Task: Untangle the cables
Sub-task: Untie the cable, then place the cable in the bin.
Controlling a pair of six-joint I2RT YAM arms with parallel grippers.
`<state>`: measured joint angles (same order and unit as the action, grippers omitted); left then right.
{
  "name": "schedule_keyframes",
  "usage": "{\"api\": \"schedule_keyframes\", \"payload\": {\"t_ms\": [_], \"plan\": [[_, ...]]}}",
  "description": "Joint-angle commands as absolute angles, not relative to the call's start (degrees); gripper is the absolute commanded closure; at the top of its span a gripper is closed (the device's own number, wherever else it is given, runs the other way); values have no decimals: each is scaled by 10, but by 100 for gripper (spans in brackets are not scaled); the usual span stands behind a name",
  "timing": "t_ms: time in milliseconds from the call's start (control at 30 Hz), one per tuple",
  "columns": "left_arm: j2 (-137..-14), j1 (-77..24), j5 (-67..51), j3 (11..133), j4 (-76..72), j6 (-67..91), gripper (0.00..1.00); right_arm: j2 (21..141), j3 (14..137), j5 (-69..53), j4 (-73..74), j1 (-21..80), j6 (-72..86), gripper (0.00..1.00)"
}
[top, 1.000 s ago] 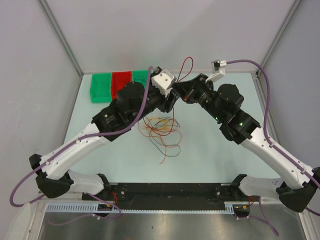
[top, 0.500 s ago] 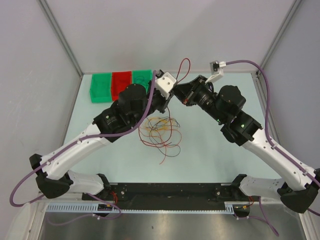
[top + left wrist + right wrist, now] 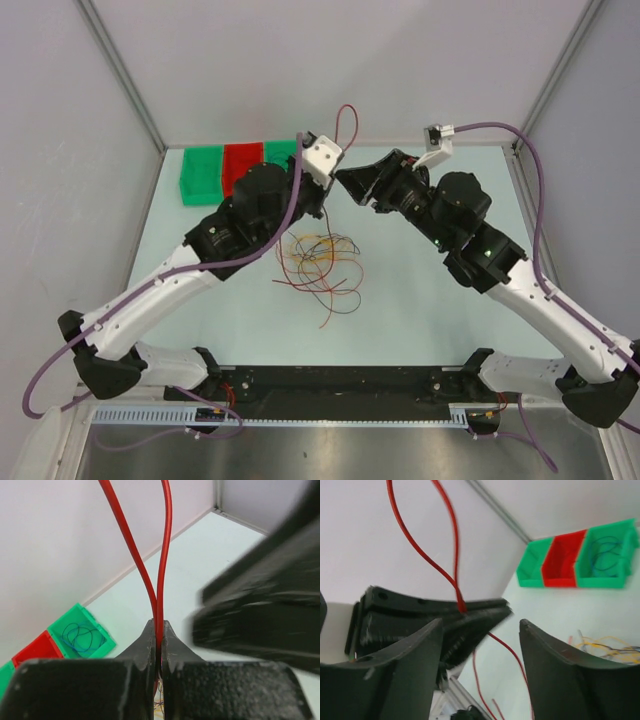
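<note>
Left wrist view shows the left end effector [image 3: 157, 632] closed tightly on a thin red flexible wire [image 3: 162, 565], whose loop rises above the jaws. The right end effector [image 3: 480, 630] stands open just beside it, holding nothing. The other thin coloured wires [image 3: 318, 262] lie in a loose tangle on the pale green counter [image 3: 420, 300], below both arms.

Loose tangle of cables [image 3: 320, 262], thin red, orange, yellow and dark wires, lying flat in curled loops at mid-tabletop, with one red tail trailing toward the near edge. Separate red cable [image 3: 347, 120] up in the air, folded into a narrow upright loop, both strands pinched in left gripper [image 3: 157, 630].
</note>
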<state>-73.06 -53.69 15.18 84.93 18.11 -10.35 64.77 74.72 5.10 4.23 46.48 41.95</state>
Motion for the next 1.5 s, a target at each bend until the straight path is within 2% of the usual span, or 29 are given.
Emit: {"api": "schedule_keyframes", "payload": {"t_ms": [0,100,200,467,633,767,1067,1300,1467], "plan": [[-701,-473,149,838,151,-60,100,605,758,141,118,435,403,27],[-694,-423,161,822,126,-51,100,594,756,180,196,400,414,24],[-707,-384,215,820,103,-34,100,585,723,197,214,381,421,24],[-801,-276,349,857,56,25,100,581,578,210,191,375,441,32],[-873,-224,420,905,19,43,100,574,466,200,95,375,411,30],[-952,-187,425,968,29,65,100,570,367,189,5,374,385,26],[-1080,-142,440,1097,7,47,100,620,299,172,-136,372,306,24],[-1173,-118,454,1229,-5,28,100,690,288,58,-201,323,291,26],[-1213,-106,449,1264,-32,8,100,708,273,-32,-239,277,309,26]]}}
